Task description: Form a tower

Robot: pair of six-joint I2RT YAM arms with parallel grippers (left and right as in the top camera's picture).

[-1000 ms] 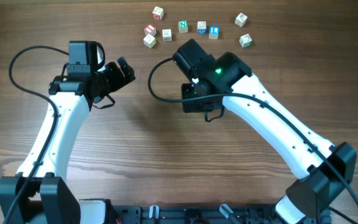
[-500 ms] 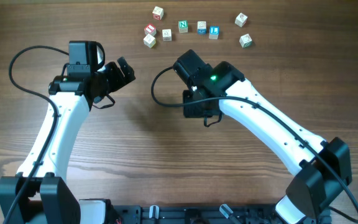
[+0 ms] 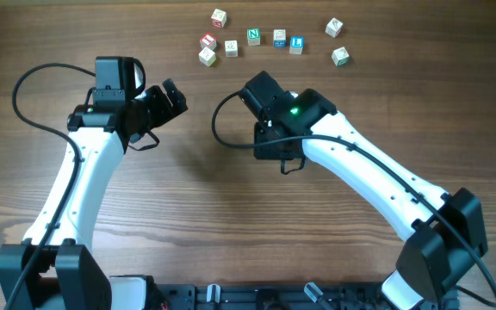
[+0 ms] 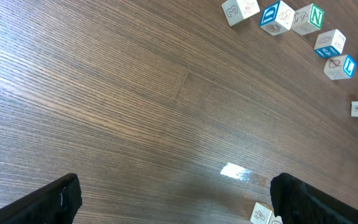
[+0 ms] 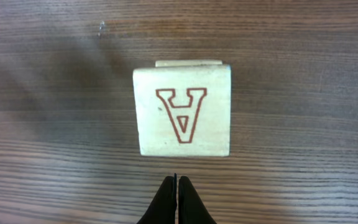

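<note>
Since a second ago, our right hand [image 3: 261,89] has come down, short of the loose letter cubes [image 3: 253,36] scattered on the far side; the left hand [image 3: 169,96] has not budged. Overhead, bare worktop [image 3: 205,215] lies wide between and near both arms. From the left wrist, the left hand's fingers [image 4: 58,199] stand spread wide and empty over open wood, with cubes far right. From the right wrist, the right hand's tips are pressed together on nothing. The tower [image 5: 182,112], its top face showing a red A, stands just beyond them, apart, with free wood all round.
</note>
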